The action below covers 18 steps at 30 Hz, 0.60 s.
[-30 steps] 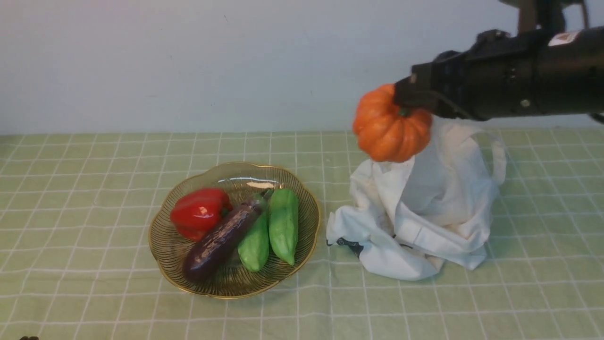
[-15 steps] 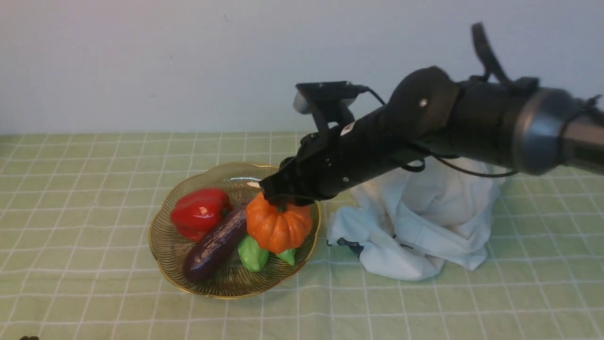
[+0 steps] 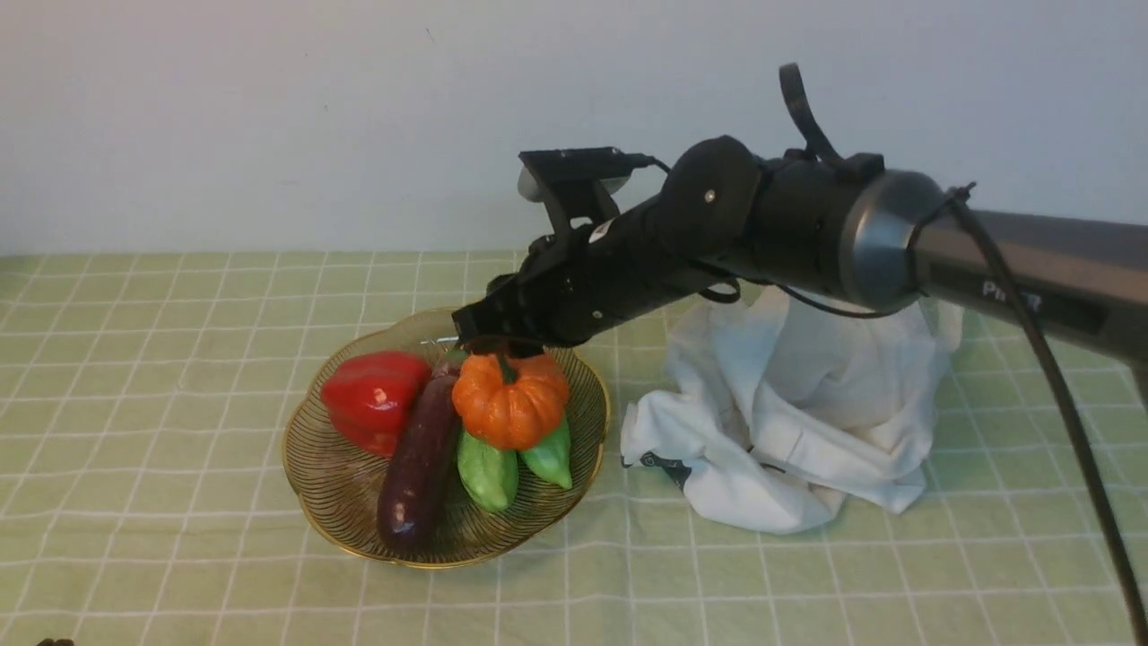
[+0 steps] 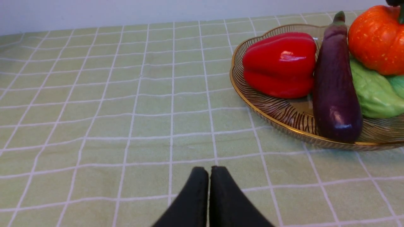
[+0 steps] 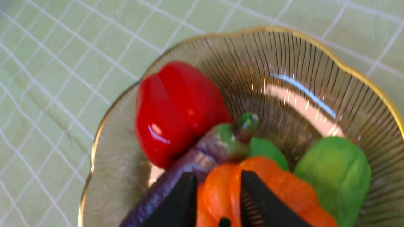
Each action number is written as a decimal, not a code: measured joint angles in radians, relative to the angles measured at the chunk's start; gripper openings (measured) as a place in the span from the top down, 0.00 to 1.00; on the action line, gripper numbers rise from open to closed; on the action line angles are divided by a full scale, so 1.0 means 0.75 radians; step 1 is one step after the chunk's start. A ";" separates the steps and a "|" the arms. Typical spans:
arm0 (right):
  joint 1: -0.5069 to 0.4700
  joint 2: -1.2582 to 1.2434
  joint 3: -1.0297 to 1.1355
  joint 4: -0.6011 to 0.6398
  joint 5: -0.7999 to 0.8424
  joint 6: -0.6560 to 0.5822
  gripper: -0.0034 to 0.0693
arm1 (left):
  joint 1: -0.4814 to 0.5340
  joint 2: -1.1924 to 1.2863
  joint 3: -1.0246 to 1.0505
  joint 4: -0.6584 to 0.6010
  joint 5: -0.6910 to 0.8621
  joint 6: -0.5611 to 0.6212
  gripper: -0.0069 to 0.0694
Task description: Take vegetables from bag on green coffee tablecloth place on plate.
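Here the pumpkin (image 3: 509, 408) sits in the plate (image 3: 334, 502), left of centre in the front view. It is stem up and perched on two pale green gourds (image 3: 489, 471) that poke out beneath it toward the lower edge. The eggplant (image 3: 417, 471) leans against its left flank, running down toward the plate's near rim. The red pepper (image 3: 372, 399) lies further left and touches the eggplant.

The right arm (image 3: 807, 224) comes in from the right edge of the frame, crosses above the bag (image 3: 807, 422) and slopes down to the plate. Its tip is just over the pumpkin's crown. In the right wrist view the right jaws stand a little apart. One black finger (image 5: 180, 205) is on each side of the orange ridge at the top, and the dark stem shows in the gap touching neither finger. So they have hold of nothing that can be seen.

The bag is slumped and crumpled right of the plate, close beside it but apart, with a small black mark at its lower left corner. Plate and bag both rest on the tablecloth (image 3: 161, 377), which fills the lower half of the frame.

In the left wrist view the left jaws are pressed together, their fingers (image 4: 195, 195) at the bottom centre. They hold nothing and sit well above bare cloth, well apart from the plate at the right edge of that frame.
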 joint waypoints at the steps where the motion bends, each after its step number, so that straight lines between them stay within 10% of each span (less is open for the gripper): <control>1: 0.000 0.000 -0.003 0.000 -0.003 0.000 0.56 | 0.000 0.000 0.000 0.000 0.000 0.000 0.92; 10: -0.040 -0.090 -0.003 -0.020 0.050 0.008 0.23 | 0.000 0.000 0.000 0.000 0.000 0.000 0.92; 18: -0.261 -0.578 -0.003 -0.371 0.254 0.310 0.53 | 0.000 0.000 0.000 0.000 0.000 0.000 0.92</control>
